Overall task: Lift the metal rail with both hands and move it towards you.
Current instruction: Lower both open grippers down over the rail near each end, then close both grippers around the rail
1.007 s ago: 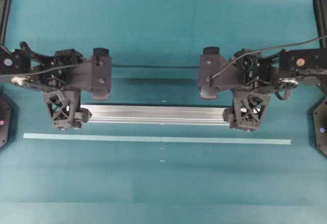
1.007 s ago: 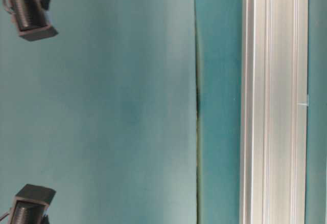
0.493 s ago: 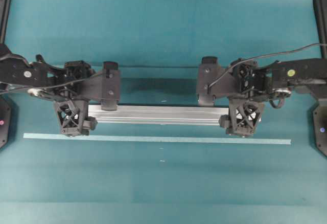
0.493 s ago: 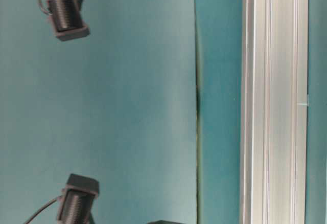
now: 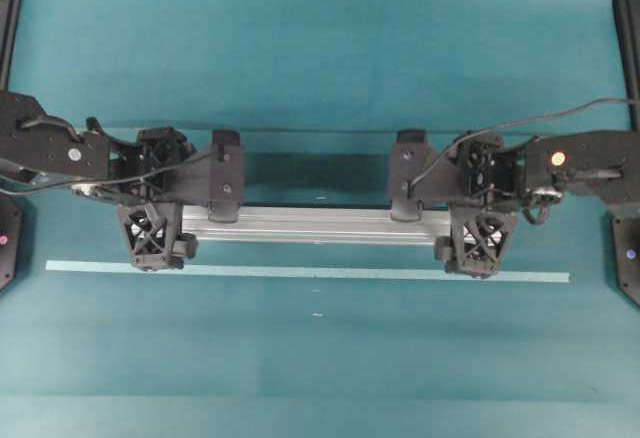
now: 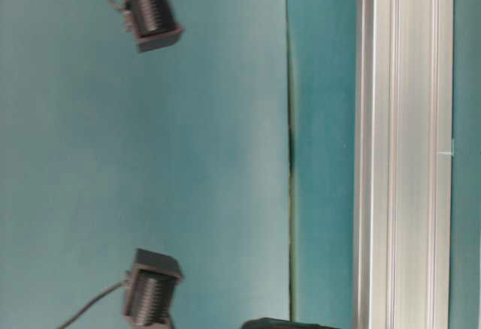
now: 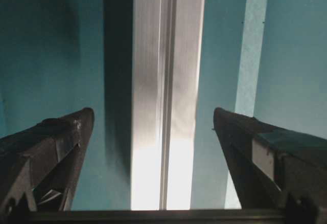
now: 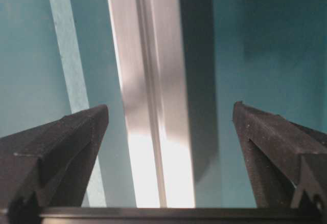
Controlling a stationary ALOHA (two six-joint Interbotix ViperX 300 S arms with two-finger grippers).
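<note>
Overhead: metal rail (image 5: 315,225) lies between both spread hands (image 5: 155,233).

We see the long grooved silver aluminium rail (image 7: 167,91) centred between our left gripper's (image 7: 153,127) spread black jaws, pale-blue tape strip (image 7: 251,55) alongside on the teal table (image 7: 296,55).

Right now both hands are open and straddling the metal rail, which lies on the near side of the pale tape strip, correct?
Not quite. The overhead view shows the metal rail on the far side of the tape strip. The left hand and right hand are open, straddling it.
</note>
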